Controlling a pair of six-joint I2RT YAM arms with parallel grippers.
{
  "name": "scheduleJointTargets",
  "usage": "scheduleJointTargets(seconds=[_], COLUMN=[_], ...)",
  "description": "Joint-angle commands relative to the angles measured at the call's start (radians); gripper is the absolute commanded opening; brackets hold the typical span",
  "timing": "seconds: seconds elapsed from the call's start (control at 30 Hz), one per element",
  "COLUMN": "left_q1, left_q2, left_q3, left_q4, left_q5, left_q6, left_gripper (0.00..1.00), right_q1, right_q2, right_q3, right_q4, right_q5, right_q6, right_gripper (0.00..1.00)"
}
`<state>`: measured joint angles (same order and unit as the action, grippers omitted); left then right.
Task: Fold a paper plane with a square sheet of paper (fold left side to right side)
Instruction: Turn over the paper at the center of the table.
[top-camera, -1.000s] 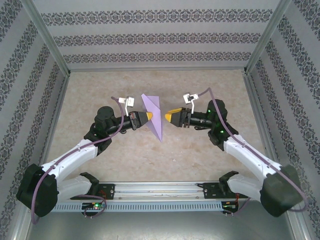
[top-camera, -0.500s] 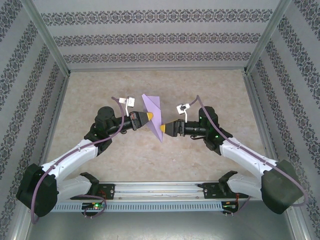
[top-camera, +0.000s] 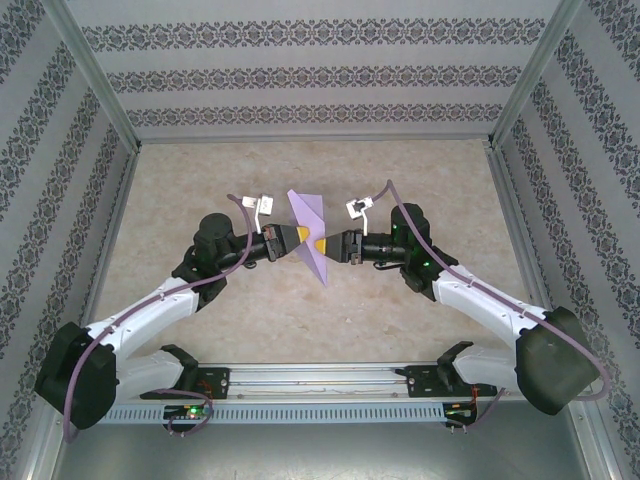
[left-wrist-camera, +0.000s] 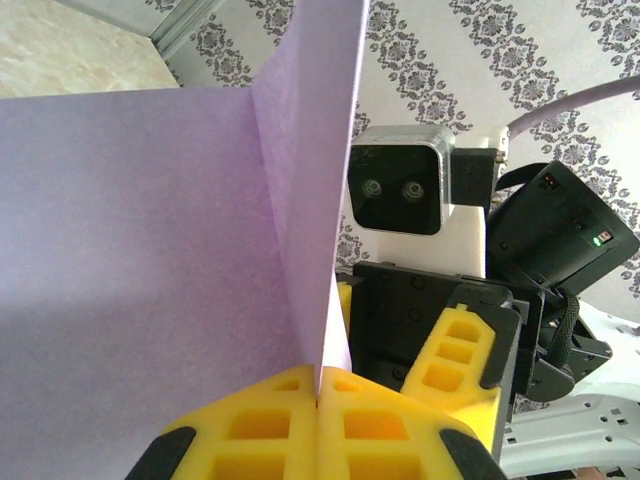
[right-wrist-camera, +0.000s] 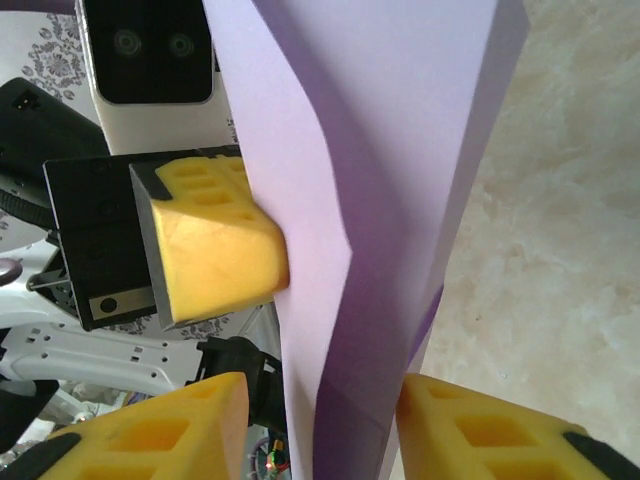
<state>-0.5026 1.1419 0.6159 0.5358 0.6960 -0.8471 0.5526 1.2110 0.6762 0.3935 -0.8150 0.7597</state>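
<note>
The lilac paper (top-camera: 307, 225), folded into a slim pointed shape, stands on edge above the table's middle. My left gripper (top-camera: 297, 240) is shut on its left side; in the left wrist view the yellow pads (left-wrist-camera: 318, 378) meet with the paper's (left-wrist-camera: 150, 250) edge pinched between them. My right gripper (top-camera: 321, 246) reaches in from the right and is open. In the right wrist view its fingers (right-wrist-camera: 322, 400) stand on either side of the folded paper (right-wrist-camera: 390, 150) with gaps between, and the left gripper's yellow finger (right-wrist-camera: 215, 245) presses the paper's far face.
The beige marbled tabletop (top-camera: 420, 170) lies below, walled by patterned panels (top-camera: 310, 75) at the back and sides. A metal rail (top-camera: 320, 375) with both arm bases runs along the near edge.
My right gripper has swung down and left, from beside the paper to straddling its lower part with open fingers. The left gripper and paper have barely moved.
</note>
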Motion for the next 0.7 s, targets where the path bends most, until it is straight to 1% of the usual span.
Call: scheduleJointTargets(seconds=[0.0, 0.1, 0.2, 0.3, 0.4, 0.43, 0.57, 0.63, 0.67], left_q1=[-0.015, -0.015, -0.015, -0.016, -0.012, -0.01, 0.006, 0.014, 0.017], left_q2=[0.007, 0.012, 0.011, 0.001, -0.027, -0.04, -0.114, -0.159, -0.186], left_q3=[0.008, 0.006, 0.001, -0.004, -0.006, -0.008, -0.017, -0.022, -0.022], left_q4=[0.078, 0.078, 0.073, 0.046, -0.015, -0.039, -0.16, -0.232, -0.274], left_q5=[0.007, 0.008, 0.003, -0.018, -0.054, -0.068, -0.149, -0.203, -0.232], left_q6=[-0.017, -0.015, -0.01, 0.009, 0.042, 0.059, 0.115, 0.142, 0.163], left_gripper=[0.04, 0.06, 0.1, 0.16, 0.26, 0.28, 0.39, 0.41, 0.42], right_q1=[0.006, 0.007, 0.006, 0.003, 0.0, -0.002, -0.003, 0.001, 0.006], right_q2=[0.002, -0.003, -0.008, -0.019, -0.039, -0.047, -0.088, -0.11, -0.122], right_q3=[0.031, 0.034, 0.036, 0.033, 0.029, 0.028, 0.041, 0.057, 0.066], right_q4=[0.022, 0.012, 0.002, -0.012, -0.044, -0.063, -0.193, -0.291, -0.344], right_q5=[0.01, 0.017, 0.022, 0.028, 0.049, 0.059, 0.12, 0.179, 0.232], right_q6=[-0.006, -0.012, -0.02, -0.029, -0.05, -0.062, -0.139, -0.199, -0.237], right_gripper=[0.36, 0.27, 0.19, 0.13, 0.07, 0.05, 0.0, 0.0, 0.0])
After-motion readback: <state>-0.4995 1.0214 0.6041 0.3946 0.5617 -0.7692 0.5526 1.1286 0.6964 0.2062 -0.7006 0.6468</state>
